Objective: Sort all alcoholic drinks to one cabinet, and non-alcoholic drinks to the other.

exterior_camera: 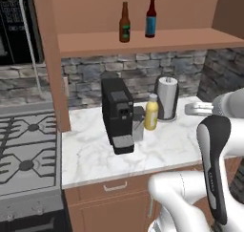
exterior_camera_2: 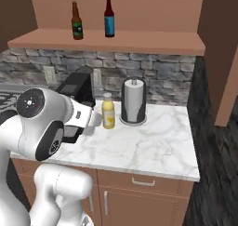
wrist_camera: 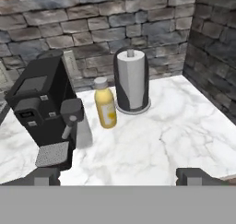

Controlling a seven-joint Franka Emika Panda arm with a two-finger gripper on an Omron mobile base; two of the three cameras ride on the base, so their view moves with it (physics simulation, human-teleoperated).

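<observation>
Two alcoholic drinks stand upright on the shelf floor of an open wall cabinet (exterior_camera: 190,39): a brown bottle with a green label (exterior_camera: 125,23) (exterior_camera_2: 76,21) and a dark red bottle with a blue label. A non-alcoholic drink, the yellow bottle with a whitish cap (exterior_camera: 151,112) (exterior_camera_2: 108,111) (wrist_camera: 105,104), stands on the marble counter (wrist_camera: 175,135) between the coffee machine and the paper towel roll. My gripper (wrist_camera: 120,177) hovers over the counter's front, facing the yellow bottle from some distance. It is open and empty.
A black coffee machine (exterior_camera: 117,114) (wrist_camera: 44,103) stands left of the yellow bottle, a paper towel roll in a dark holder (exterior_camera: 167,98) (wrist_camera: 132,80) to its right. A stove (exterior_camera: 24,154) lies left of the counter. The cabinet door (exterior_camera: 50,59) hangs open beside the stove.
</observation>
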